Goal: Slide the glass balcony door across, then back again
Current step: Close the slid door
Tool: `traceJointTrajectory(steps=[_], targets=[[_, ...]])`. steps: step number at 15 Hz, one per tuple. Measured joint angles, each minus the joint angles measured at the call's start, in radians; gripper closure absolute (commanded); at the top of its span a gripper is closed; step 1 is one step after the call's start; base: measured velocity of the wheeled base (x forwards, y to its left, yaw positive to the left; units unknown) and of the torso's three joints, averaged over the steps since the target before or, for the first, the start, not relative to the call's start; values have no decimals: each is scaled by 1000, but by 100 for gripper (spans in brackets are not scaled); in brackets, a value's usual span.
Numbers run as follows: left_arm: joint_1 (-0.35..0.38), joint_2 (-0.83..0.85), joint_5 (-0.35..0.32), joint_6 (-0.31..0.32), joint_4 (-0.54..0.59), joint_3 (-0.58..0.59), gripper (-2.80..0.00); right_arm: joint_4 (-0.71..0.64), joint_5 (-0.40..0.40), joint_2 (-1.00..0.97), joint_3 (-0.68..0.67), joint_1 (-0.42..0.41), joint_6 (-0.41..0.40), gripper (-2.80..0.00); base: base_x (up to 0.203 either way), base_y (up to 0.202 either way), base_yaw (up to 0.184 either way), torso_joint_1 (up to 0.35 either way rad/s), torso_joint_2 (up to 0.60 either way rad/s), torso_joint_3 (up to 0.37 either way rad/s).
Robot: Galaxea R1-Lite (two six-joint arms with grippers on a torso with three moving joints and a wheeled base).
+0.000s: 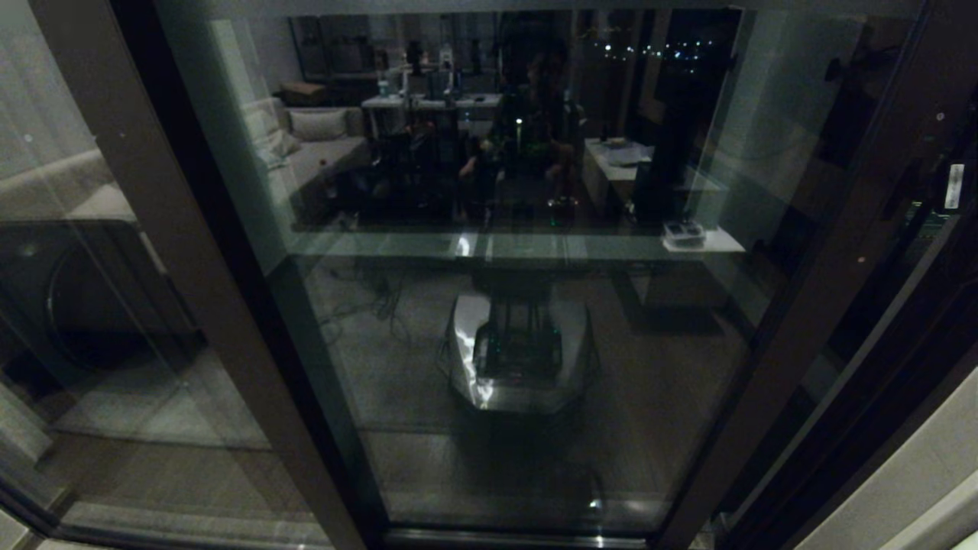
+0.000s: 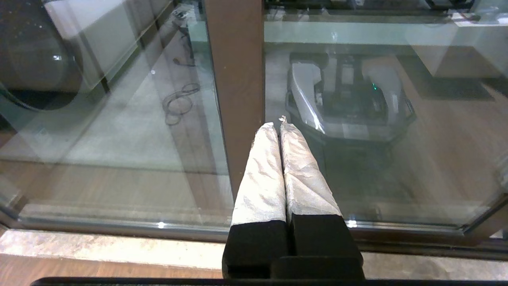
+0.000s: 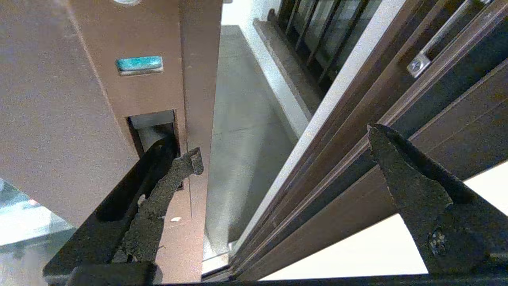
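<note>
The glass balcony door (image 1: 519, 305) fills the head view, and neither gripper shows there. Its brown stile (image 1: 833, 275) runs up the right side. In the right wrist view my right gripper (image 3: 283, 143) is open. One of its fingers (image 3: 166, 186) lies against the door stile (image 3: 99, 99) over the black handle slot (image 3: 152, 127), tip at the stile's edge. The other finger (image 3: 397, 171) hangs before the brown jamb rails (image 3: 357, 119). A gap between stile and jamb shows the balcony floor (image 3: 242, 119). My left gripper (image 2: 278, 125) is shut on nothing, close to the glass beside a plain brown post (image 2: 234, 59).
The fixed pane's wide brown post (image 1: 176, 252) slants up the left. Black barred railings (image 3: 313, 31) stand beyond the gap. A small teal tag (image 3: 139, 64) sits on the stile above the slot. The bottom track (image 2: 119, 228) runs along the floor. The glass reflects the robot base (image 2: 345, 103).
</note>
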State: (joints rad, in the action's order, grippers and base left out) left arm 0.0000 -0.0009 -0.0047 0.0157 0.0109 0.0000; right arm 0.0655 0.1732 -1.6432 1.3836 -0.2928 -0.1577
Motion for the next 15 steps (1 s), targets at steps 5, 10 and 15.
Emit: traceJointTrajectory(steps=[5,10,15], targets=[[0,0,0,0,0,0,0,18,-3,-12,-1,-18,-6,-280,0,0,0,0,0,0],[0,0,0,0,0,0,0,25,-1,-21,2,-27,-20,-280,0,0,0,0,0,0],[0,0,0,0,0,0,0,26,0,-32,10,-35,-21,0,0,0,0,0,0,0]])
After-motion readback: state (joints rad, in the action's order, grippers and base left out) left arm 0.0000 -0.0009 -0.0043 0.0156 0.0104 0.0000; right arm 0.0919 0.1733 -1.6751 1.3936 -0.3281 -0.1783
